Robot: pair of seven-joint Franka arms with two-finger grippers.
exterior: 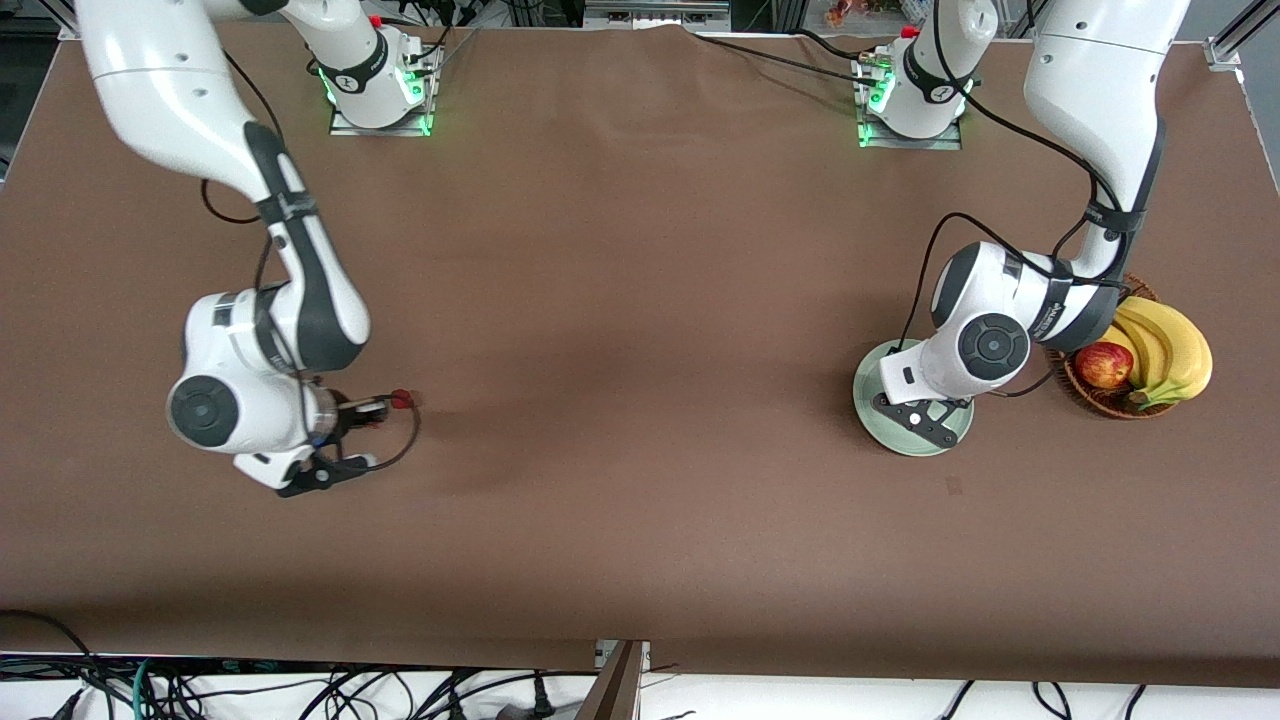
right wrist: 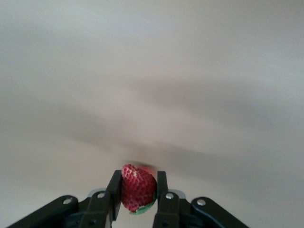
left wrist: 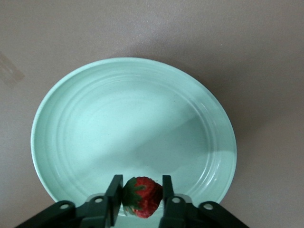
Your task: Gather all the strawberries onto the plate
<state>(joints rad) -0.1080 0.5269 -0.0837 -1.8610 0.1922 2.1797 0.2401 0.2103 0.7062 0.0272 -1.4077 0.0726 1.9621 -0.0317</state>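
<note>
The left gripper [left wrist: 140, 197] is hanging over the plate [left wrist: 95, 118], its fingers [left wrist: 114, 192] pinching a strawberry [left wrist: 142, 195] above the plate's rim. The plate is sitting just beside the wicker basket [exterior: 1100, 398] holding an apple [exterior: 1103, 365] and bananas [exterior: 1170, 350]. The right gripper [right wrist: 137, 190], well apart from the plate toward the right arm's end of the table [exterior: 640, 300], is clamping its fingers [right wrist: 114, 187] on another strawberry [right wrist: 137, 186], well above the bare tabletop.
</note>
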